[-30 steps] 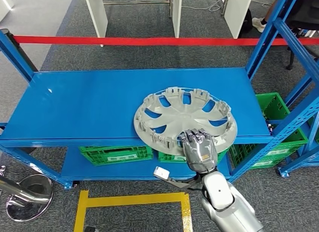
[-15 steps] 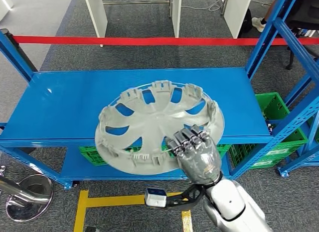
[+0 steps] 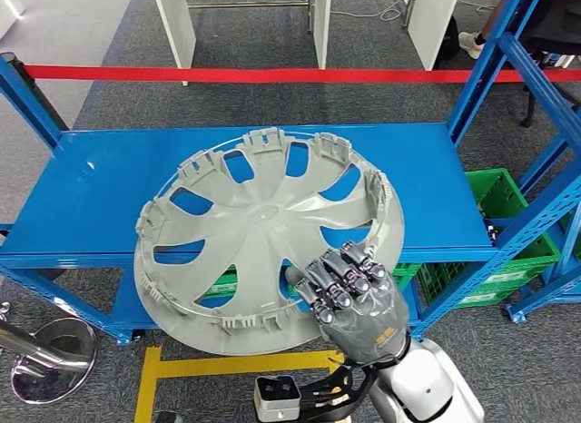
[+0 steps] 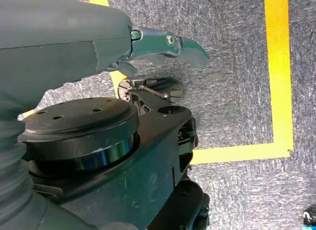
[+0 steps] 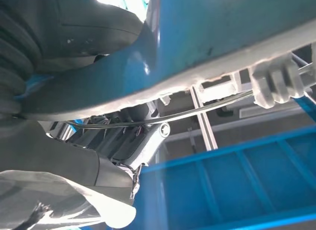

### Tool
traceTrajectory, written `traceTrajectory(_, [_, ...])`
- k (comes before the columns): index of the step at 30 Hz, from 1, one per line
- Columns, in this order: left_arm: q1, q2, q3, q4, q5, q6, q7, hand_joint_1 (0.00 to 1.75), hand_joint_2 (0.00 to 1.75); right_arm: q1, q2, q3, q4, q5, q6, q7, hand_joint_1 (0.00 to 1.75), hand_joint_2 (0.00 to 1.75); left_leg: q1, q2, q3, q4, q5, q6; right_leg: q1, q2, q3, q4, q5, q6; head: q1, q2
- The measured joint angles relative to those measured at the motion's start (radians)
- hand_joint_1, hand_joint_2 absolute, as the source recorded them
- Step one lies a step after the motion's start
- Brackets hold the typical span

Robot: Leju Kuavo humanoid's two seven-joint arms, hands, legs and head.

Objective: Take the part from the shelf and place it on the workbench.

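A blue shelf (image 3: 123, 191) is seen across the middle of the frame. A grey wheel cover (image 3: 260, 232) is held tilted in front of it at centre, its lower edge lifted past the shelf's front lip. The cover's lower-right rim is gripped by the right hand (image 3: 356, 300). Whether the left hand (image 4: 164, 42) is clenched cannot be told.

Your right hand (image 3: 356, 300) holds the wheel cover (image 3: 267, 237) by its near edge, above the shelf (image 3: 123, 187) front (crates (image 3: 510, 250) sit below, to the right).
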State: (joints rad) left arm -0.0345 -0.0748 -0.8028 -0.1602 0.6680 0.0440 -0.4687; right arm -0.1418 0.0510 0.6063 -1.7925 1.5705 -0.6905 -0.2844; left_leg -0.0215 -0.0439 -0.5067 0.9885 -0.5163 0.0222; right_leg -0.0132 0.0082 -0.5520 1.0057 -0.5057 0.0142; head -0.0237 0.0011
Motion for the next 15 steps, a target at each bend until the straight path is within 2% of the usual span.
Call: traceTrajectory(15, [0.000,0.004,-0.006,0.000,-0.001,-0.016,0.023,0.00,1.75,0.003,0.030,0.001,-0.025,0.000,0.000,-0.001,1.75,1.75,0.000,0.000,0.000,0.000,0.000,0.000,0.000,0.000,0.000,0.000,0.000,0.000,0.000,0.000])
